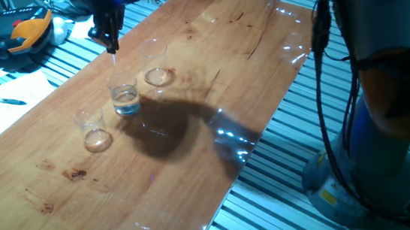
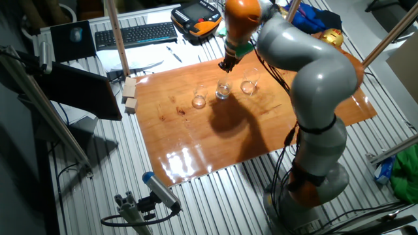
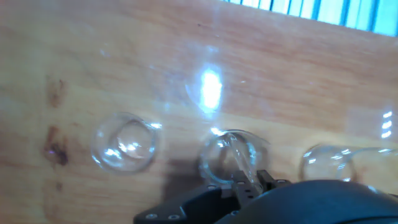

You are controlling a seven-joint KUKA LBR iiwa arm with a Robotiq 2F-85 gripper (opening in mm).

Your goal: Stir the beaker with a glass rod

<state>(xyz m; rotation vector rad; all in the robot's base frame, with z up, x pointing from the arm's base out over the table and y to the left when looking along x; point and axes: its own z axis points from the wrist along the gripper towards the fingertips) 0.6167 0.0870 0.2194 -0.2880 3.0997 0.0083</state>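
Gripper (image 1: 111, 39): upper left of one fixed view, black fingers pointing down, closed narrow on the top of the glass rod; in the hand view seen at the bottom centre (image 3: 252, 183), pinching the rod's upper end.
Glass rod (image 1: 114, 67): thin, clear, close to upright, running from the fingertips down into the beaker; in the hand view (image 3: 239, 157) slanting up-left from the fingers into the beaker's mouth; lower tip hard to make out, probably near the base.
Beaker (image 1: 123, 98): middle one of three in a slanted row, left of centre on the wooden tabletop, standing upright, bright glint at its base; bottom centre of the hand view (image 3: 225, 155); directly under the gripper in the other fixed view (image 2: 223, 90).
Taller beaker (image 1: 156, 63): just up-right of the beaker, apart from it; at the lower right edge of the hand view (image 3: 336, 163).
Smaller beaker (image 1: 93, 129): down-left of the beaker, apart from it; left of centre in the hand view (image 3: 124, 142).
Wooden tabletop (image 1: 185, 166): glossy, with light reflections and a dark shadow of the arm to the right of the beakers.
Arm (image 2: 307, 72): grey with orange joints, arching from the lower right of the other fixed view to above the row.
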